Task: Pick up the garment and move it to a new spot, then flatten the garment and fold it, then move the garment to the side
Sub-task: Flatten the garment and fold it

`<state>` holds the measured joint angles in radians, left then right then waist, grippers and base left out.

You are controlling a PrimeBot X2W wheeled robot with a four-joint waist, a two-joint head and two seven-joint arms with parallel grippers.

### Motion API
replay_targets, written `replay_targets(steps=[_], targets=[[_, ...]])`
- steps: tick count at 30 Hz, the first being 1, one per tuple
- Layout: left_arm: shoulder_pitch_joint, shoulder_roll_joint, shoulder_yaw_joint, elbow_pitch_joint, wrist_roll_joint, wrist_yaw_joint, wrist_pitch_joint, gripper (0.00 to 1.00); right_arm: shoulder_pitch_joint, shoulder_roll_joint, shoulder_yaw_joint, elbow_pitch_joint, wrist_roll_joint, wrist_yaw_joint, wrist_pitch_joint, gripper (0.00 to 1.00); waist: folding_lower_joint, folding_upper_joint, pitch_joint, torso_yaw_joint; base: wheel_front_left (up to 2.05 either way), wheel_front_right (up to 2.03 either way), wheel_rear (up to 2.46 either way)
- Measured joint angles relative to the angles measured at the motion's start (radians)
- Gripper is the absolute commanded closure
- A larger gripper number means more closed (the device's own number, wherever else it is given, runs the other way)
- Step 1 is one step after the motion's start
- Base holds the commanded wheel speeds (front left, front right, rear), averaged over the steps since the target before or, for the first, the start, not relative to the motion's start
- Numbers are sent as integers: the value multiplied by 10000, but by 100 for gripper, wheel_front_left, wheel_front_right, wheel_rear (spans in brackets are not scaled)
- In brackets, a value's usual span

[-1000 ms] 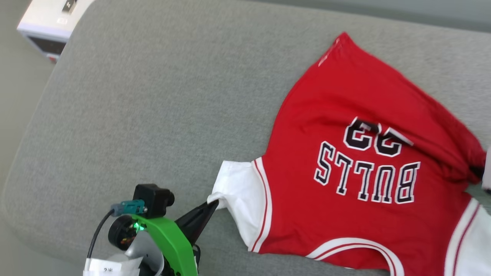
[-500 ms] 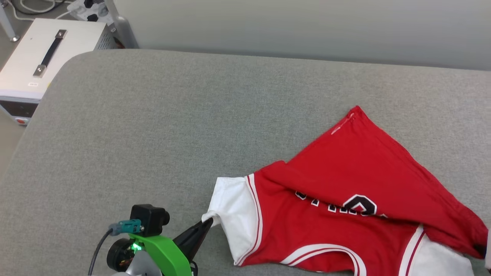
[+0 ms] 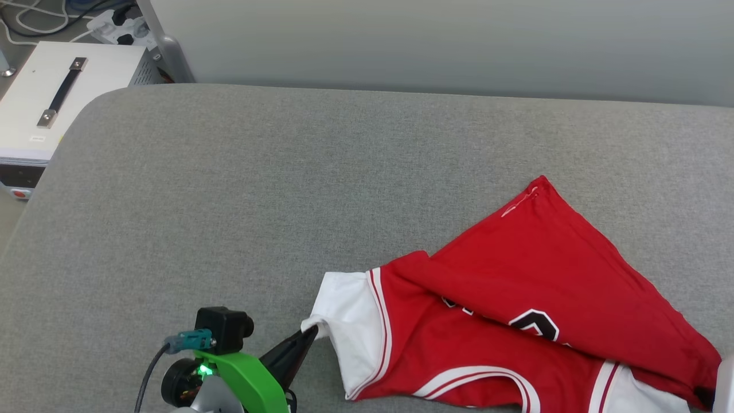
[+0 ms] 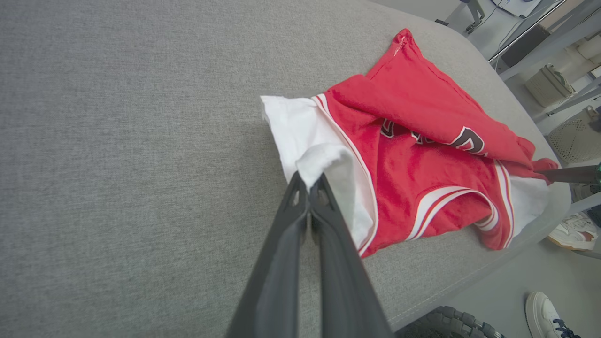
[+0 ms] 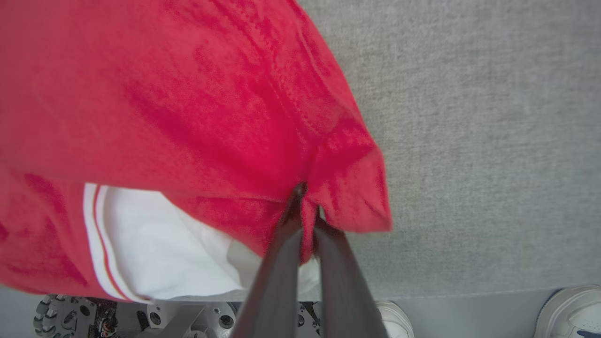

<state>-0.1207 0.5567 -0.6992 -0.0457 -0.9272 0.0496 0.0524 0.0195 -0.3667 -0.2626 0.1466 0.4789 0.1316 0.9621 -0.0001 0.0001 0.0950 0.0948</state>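
grey padded surface (image 3: 229, 201) stretches across the head view, with a pale wall (image 3: 459, 46) behind it and a white box (image 3: 63, 97) with a dark strap handle off its far left corner. you have the garment (image 3: 550, 269) lying on the near right part of that surface, close to its near edge. it is not flat: a broad red panel is folded diagonally over the chest, covering most of the black-and-white print (image 3: 536, 324), and one red corner (image 3: 539, 184) points toward the wall. the striped collar (image 3: 476, 371) curves along the near side.

your left gripper (image 3: 309, 334) is clenched on the edge of the white sleeve (image 3: 350, 310) at the garment's left end. in the left wrist view its two dark fingers (image 4: 281, 263) meet, with a bunched bit of white cloth pinched at their tips.

your right gripper (image 5: 305, 199) is grasping a fold of red cloth at the garment's right end. its fingers are pressed together with the fabric gathered between them, and a red flap hangs to one side. the other white sleeve (image 5: 155, 244) lies just beside that grasp, under the red layer. in the head view that end sits at the lower right corner.

white shoes (image 4: 570, 232) stand on the floor past the surface's edge in the left wrist view.
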Motion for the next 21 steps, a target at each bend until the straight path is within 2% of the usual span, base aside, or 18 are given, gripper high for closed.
replay_targets(steps=[3,7,13,18,21], targets=[[-28,8,10,-15,2,-2,-2,100,-36,-155,196,-389,29,0,13,0,0,0,75,15,0,0,0],[-47,54,44,-176,36,0,-8,100,-355,-740,754,-1570,105,0,194,0,0,0,199,101,0,0,0],[-226,113,59,-759,153,109,13,100,-1825,-840,1632,-3010,541,0,1198,0,0,0,528,295,0,0,0],[-534,111,27,-1156,263,138,96,100,-3399,-780,2383,-3085,502,0,2080,0,0,0,980,579,0,0,0],[-691,65,0,-1271,301,155,98,100,-4328,-665,2615,-2608,393,0,2420,0,0,0,1280,799,0,0,0]])
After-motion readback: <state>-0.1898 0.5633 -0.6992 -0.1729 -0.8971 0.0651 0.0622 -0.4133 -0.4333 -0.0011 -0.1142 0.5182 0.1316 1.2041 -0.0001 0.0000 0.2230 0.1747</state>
